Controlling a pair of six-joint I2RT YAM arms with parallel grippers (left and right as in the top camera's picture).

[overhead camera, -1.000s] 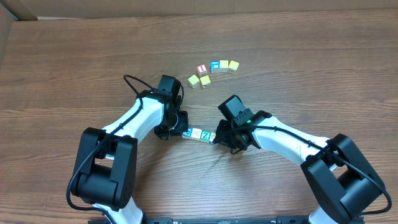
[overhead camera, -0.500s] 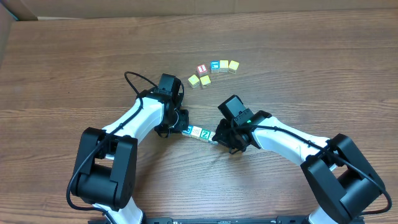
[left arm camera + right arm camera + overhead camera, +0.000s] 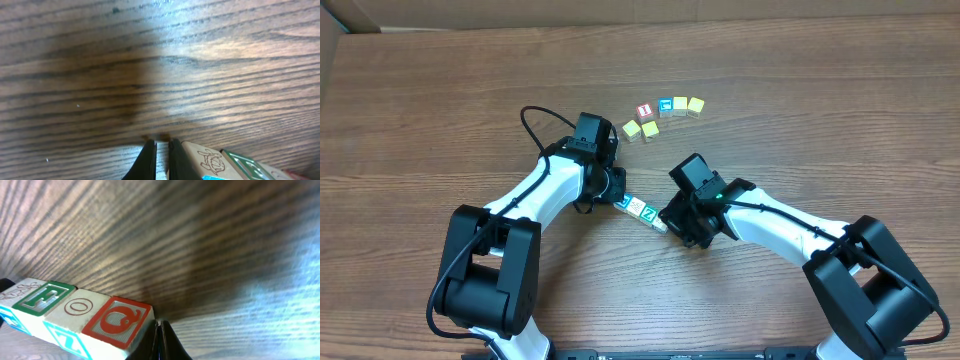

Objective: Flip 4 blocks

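Row of blocks between two grippers
The blocks lie end to end, left gripper touching one end, right gripper the other; spare cubes lie behind on the table.

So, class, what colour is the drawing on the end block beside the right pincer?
Red on cream; the end block shows best in the right wrist view.

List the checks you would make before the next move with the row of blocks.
1. The left hand is shut: ok.
2. The right hand is shut: ok.
3. The row of blocks is squeezed end to end between them: ok.
4. The row holds four blocks: ok.
5. The row is off the table: cannot tell.
6. The spare blocks lie apart from it: ok.
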